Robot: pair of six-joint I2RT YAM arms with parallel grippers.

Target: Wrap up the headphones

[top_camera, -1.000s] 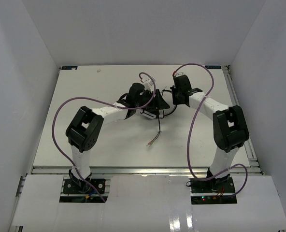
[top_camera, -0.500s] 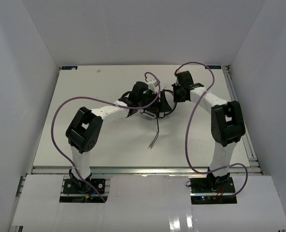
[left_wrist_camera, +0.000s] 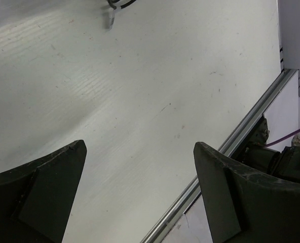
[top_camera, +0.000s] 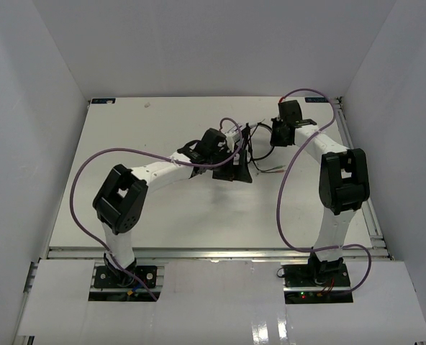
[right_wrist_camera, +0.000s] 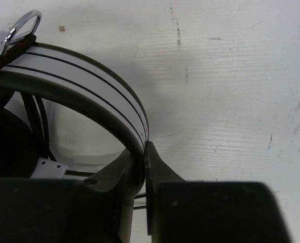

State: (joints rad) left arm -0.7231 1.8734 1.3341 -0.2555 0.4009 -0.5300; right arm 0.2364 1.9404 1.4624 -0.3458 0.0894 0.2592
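The headphones [top_camera: 248, 138] hang between my two arms at the far middle of the table. Their white headband [right_wrist_camera: 84, 71] with thin black lines curves through the right wrist view, and my right gripper [right_wrist_camera: 145, 152] is shut on it. From above, the right gripper [top_camera: 273, 134] sits just right of the headphones. The thin black cable [top_camera: 263, 167] loops below them, its end lying to the right. My left gripper [left_wrist_camera: 140, 147] stands wide open over bare table with nothing between its fingers. It [top_camera: 234, 174] is just below-left of the headphones. A cable plug [left_wrist_camera: 111, 17] shows at the top of the left wrist view.
Purple arm cables [top_camera: 293, 180] arch over both arms. A metal rail [left_wrist_camera: 226, 152] edges the table, and white walls close in the left, right and far sides. A metal ring [right_wrist_camera: 19, 26] sits at the headband's end.
My left gripper has opened and let go. The right gripper has carried the headphones back and to the right. The cable's loose end has been dragged from the table's middle toward the right.
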